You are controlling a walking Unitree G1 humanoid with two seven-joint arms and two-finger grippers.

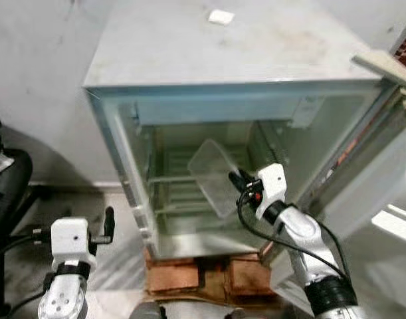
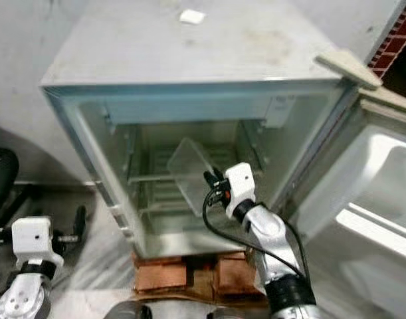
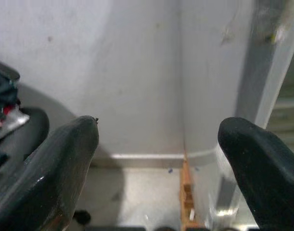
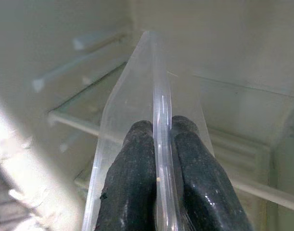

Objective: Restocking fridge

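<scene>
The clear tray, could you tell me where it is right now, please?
The clear tray is tilted inside the open fridge, right of centre above the shelf rails, its edge pinched in the right gripper.

Both head views: high up, looking steeply down on the open fridge [image 1: 229, 80], sharing its interior. Left wrist view: low, near the floor, facing the wall beside the fridge. Right wrist view: very close, looking into the fridge shelves [image 4: 89, 120].
</scene>
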